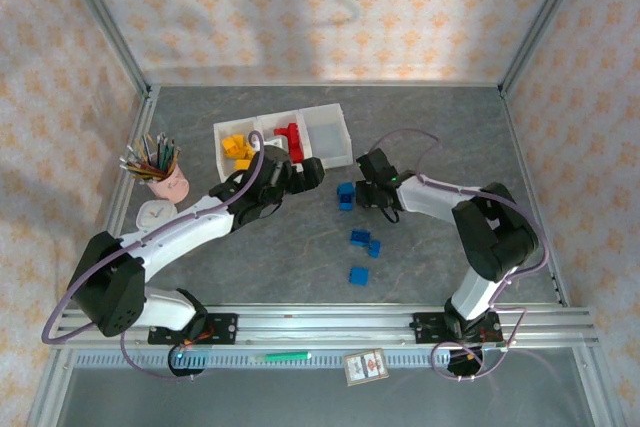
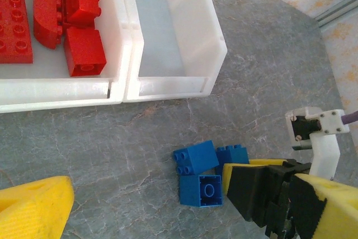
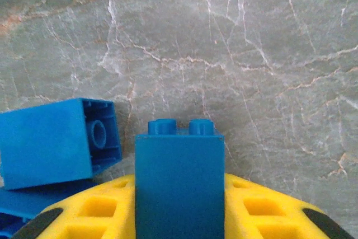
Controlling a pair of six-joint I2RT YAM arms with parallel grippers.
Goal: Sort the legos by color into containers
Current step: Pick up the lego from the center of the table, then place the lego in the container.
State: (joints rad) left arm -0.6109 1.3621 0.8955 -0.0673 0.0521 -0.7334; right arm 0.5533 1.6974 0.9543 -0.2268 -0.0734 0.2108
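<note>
The containers (image 1: pixel 336 141) stand as one white row at the back. Yellow legos (image 1: pixel 237 148) lie in the left bin and red legos (image 1: pixel 290 134) in the middle bin. The right bin (image 2: pixel 168 32) holds nothing. My right gripper (image 3: pixel 179 214) is shut on a blue lego (image 3: pixel 179 163) that rests studs forward on the table. Two more blue legos (image 2: pixel 196 158) lie beside it, one on its side (image 3: pixel 61 144). My left gripper (image 1: pixel 310 172) hovers open near the bins, its yellow fingers (image 2: pixel 33 208) wide apart to the left of this blue cluster.
Two more blue legos (image 1: pixel 363 241) and a single one (image 1: pixel 358 275) lie toward the near edge. A pink pencil cup (image 1: pixel 165 175) and a small white clock (image 1: pixel 154 214) stand at the left. The two grippers are close together beside the bins.
</note>
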